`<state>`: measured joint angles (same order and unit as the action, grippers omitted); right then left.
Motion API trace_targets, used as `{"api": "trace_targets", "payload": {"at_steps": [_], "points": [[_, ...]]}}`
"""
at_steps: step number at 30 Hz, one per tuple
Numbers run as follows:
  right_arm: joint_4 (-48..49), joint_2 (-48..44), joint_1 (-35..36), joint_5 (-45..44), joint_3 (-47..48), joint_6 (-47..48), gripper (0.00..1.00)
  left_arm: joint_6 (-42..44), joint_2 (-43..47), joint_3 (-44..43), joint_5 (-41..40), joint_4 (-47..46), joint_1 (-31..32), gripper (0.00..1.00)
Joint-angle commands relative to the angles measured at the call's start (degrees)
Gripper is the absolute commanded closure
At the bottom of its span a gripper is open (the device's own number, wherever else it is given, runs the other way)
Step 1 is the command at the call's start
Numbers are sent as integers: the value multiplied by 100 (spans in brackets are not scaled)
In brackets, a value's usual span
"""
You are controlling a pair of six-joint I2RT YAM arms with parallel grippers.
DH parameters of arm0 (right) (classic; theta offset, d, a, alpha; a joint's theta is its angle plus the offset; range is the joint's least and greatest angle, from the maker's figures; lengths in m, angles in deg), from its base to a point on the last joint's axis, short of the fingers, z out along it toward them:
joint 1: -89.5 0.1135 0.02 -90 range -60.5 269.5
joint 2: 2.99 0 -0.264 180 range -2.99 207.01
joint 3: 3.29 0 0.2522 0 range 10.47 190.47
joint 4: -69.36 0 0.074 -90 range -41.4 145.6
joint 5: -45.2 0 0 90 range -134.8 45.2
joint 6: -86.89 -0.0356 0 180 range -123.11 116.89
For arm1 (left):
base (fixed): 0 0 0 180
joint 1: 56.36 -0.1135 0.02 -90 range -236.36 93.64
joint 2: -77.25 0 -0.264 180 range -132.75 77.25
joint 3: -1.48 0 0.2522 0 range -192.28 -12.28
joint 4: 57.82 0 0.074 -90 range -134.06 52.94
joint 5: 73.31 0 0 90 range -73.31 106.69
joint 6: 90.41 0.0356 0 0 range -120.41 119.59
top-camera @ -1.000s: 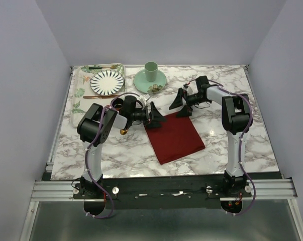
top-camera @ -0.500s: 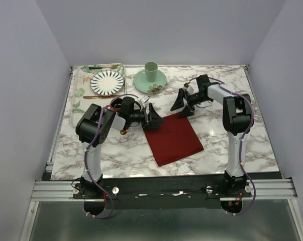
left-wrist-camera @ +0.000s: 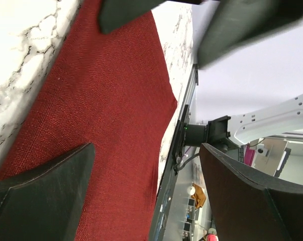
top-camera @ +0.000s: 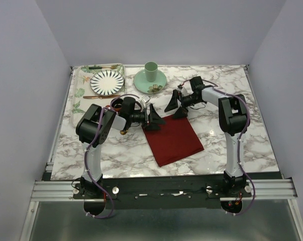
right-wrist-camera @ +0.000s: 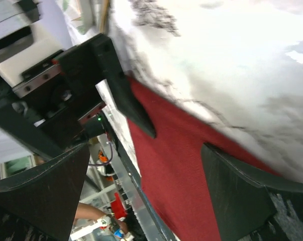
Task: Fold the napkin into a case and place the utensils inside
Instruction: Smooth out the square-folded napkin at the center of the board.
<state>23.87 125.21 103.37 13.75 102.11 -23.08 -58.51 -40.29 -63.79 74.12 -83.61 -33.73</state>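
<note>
- We see the napkin [top-camera: 174, 138] lying flat on the marble bench [top-camera: 121, 150], near its middle. It is a dark red four-sided shape turned slightly askew, with one corner toward 10 o'clock and another toward 1 o'clock.
- The left end effector [top-camera: 155, 120] sits low over the napkin's far edge, near the 10 o'clock corner. Its jaws are spread wide and hold nothing.
- In the left wrist view, red cloth fills the gap between the jaws. We cannot tell whether the fingers [left-wrist-camera: 40, 201] touch it.
- The right end effector [top-camera: 175, 107] hangs just past the 1 o'clock corner, also spread wide and empty.
- The two end effectors face each other across the far edge, close together but apart.
- Toward 11 o'clock on the bench, a striped plate [top-camera: 107, 82] rests on a leaf-patterned tray [top-camera: 77, 95].
- A green cup [top-camera: 150, 71] stands on a saucer [top-camera: 141, 80] at 12 o'clock.
</note>
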Motion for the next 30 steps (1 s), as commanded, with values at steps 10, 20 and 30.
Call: {"api": "trace_targets", "payload": {"at_steps": [10, 20, 30], "points": [[-765, 478, -95, -1073, 170, 537, 1, 994, 890, 71, 303, 1195, 4, 1], [-932, 399, -95, -907, 276, 801, 1, 1013, 267, -35, 242, 1249, -303, 1], [-1081, -1103, -95, 210, -1172, 1143, 0, 880, 73, 132, 111, 1160, -330, 1]]}}
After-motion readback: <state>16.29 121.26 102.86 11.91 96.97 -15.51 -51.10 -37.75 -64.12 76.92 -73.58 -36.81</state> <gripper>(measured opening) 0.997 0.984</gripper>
